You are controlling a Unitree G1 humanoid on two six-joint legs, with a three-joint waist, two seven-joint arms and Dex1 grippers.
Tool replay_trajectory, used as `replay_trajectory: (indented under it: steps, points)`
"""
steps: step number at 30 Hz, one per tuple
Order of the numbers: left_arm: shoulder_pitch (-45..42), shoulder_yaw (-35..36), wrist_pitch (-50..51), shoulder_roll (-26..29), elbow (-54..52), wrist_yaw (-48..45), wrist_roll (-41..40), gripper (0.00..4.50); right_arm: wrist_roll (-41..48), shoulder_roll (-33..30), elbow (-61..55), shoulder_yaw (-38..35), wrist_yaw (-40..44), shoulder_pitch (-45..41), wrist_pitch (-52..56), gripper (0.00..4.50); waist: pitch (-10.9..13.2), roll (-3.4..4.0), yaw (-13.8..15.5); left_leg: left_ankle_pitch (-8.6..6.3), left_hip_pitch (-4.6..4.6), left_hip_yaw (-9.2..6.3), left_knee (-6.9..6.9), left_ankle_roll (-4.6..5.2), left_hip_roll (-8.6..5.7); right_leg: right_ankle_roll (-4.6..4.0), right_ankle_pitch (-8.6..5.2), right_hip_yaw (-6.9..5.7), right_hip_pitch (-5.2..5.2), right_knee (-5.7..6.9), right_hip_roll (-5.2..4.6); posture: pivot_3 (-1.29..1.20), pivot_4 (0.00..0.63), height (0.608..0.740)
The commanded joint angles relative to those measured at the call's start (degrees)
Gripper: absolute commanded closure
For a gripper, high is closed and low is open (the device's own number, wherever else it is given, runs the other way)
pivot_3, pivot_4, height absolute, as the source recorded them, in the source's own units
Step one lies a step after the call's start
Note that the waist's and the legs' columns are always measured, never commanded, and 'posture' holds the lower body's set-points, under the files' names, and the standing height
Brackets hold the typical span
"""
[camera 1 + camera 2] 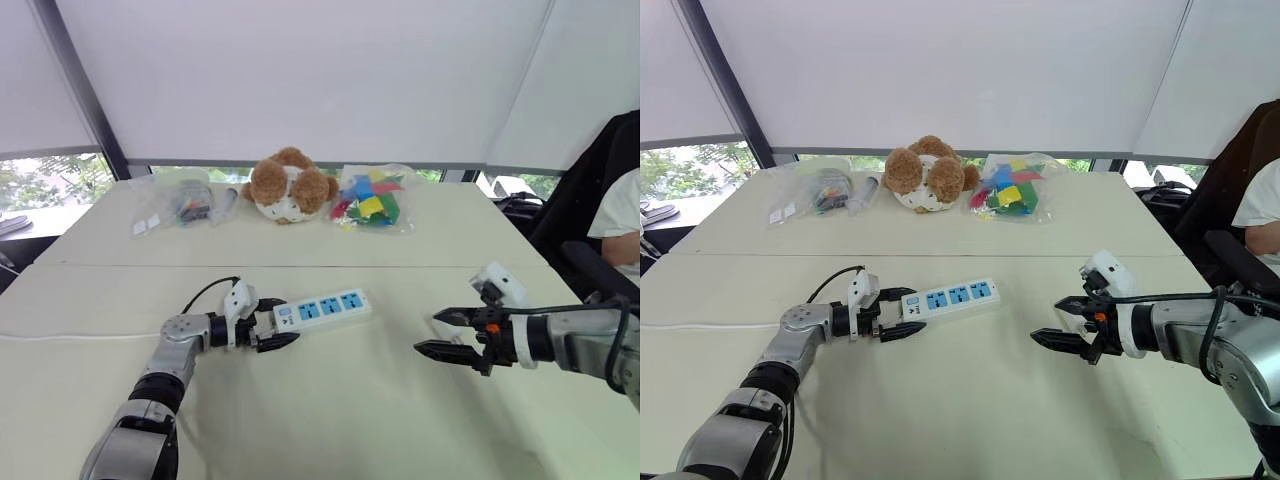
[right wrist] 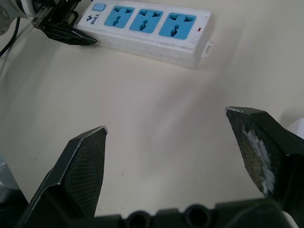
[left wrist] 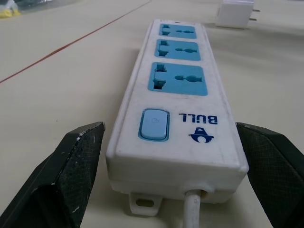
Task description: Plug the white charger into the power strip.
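Observation:
The white power strip (image 1: 322, 309) with three blue sockets lies flat on the cream table (image 1: 330, 420), its cable running off to the left. My left gripper (image 1: 275, 325) is open around the strip's cable end, one black finger (image 3: 78, 161) on each side of it, with narrow gaps showing. The white charger (image 3: 236, 13) sits on the table beyond the strip's far end, prongs pointing sideways. My right gripper (image 1: 440, 332) hovers open and empty to the right of the strip, well apart from it.
At the table's back stand a brown teddy bear (image 1: 290, 187), a clear bag of coloured blocks (image 1: 370, 197) and small bags of items (image 1: 180, 205). A seated person's arm (image 1: 620, 225) and a black chair (image 1: 580, 210) are at the right edge.

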Motion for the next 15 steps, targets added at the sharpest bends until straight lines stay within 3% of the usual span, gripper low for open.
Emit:
replay_trajectory:
  steps: [1, 5, 8, 15]
  points:
    - [-0.4, 0.7, -1.0, -0.8, 1.1, 0.3, 0.4, 1.34, 0.3, -2.2, 1.6, -2.0, 0.9, -2.1, 0.6, 0.00, 0.0, 0.02, 0.1, 0.00, 0.00, 0.00, 0.01, 0.00, 0.00, 0.00, 0.00, 0.00, 0.01, 0.00, 0.00, 0.00, 0.150, 0.739]
    - [-0.9, -0.1, -0.5, -0.9, 1.2, -0.3, 1.5, 1.50, -1.5, -7.1, 7.4, 1.8, 2.9, -8.1, 3.7, 0.00, 0.0, 0.10, 0.1, 0.00, 0.00, 0.00, 0.03, 0.00, -0.01, 0.01, 0.00, 0.01, 0.01, 0.00, -0.02, 0.00, 0.150, 0.739]
    - [-1.3, -2.7, -0.2, -0.2, -0.3, -2.4, 4.1, 1.50, -7.2, -11.7, 15.3, 11.7, 7.6, -17.0, 3.7, 0.00, -0.1, 0.14, 0.1, 0.00, -0.01, 0.00, 0.03, 0.00, -0.01, 0.00, 0.00, 0.00, -0.01, 0.00, -0.02, 0.00, 0.150, 0.739]
    - [-1.4, -6.1, 1.6, 1.0, -4.5, -4.5, 7.0, 1.50, -22.1, -7.9, 37.3, 35.1, 22.4, -38.8, 0.9, 0.00, -0.1, 0.17, 0.2, -0.03, -0.08, 0.05, 0.00, 0.05, -0.01, -0.01, 0.00, 0.00, -0.11, -0.02, -0.03, 0.00, 0.150, 0.739]
